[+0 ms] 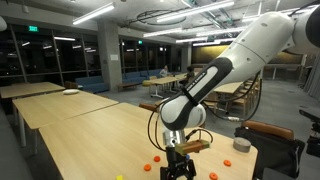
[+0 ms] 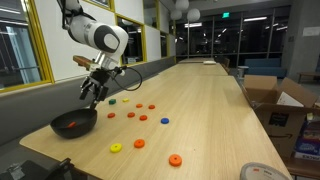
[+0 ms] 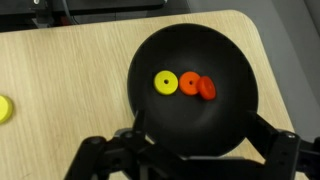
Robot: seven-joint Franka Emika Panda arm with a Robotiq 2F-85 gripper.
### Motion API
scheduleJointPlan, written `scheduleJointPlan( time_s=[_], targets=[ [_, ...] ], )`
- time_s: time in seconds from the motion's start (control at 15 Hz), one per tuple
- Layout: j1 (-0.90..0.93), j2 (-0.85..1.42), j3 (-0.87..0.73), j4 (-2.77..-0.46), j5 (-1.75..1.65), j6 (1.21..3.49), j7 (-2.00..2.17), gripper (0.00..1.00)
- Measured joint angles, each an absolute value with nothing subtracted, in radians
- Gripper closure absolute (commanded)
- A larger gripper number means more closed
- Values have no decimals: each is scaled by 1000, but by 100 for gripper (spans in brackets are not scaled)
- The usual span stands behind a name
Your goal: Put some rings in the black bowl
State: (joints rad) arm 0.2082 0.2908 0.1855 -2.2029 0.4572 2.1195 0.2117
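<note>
The black bowl (image 3: pixel 190 50) fills the wrist view and holds a yellow ring (image 3: pixel 165 82), an orange ring (image 3: pixel 189 83) and a red ring (image 3: pixel 207 89). My gripper (image 3: pixel 200 150) is open and empty, its fingers spread straight above the bowl. In an exterior view the gripper (image 2: pixel 92 95) hangs just above the bowl (image 2: pixel 85 128) near the table's corner. Several loose rings lie on the wooden table, among them a blue one (image 2: pixel 165 121) and a yellow one (image 2: pixel 116 148). In an exterior view the gripper (image 1: pixel 180 165) shows but the bowl is out of frame.
A yellow ring (image 3: pixel 4 108) lies on the table beside the bowl. The table edge runs close to the bowl (image 2: pixel 40 145). Cardboard boxes (image 2: pixel 270 100) stand beside the table. A chair (image 1: pixel 272 135) is at the table's far side.
</note>
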Motion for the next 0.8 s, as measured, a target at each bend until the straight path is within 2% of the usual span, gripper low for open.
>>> scheduleJointPlan(
  time_s=[0.8],
  targets=[
    [226, 341, 83, -2133, 119, 2291, 639, 0]
  ],
)
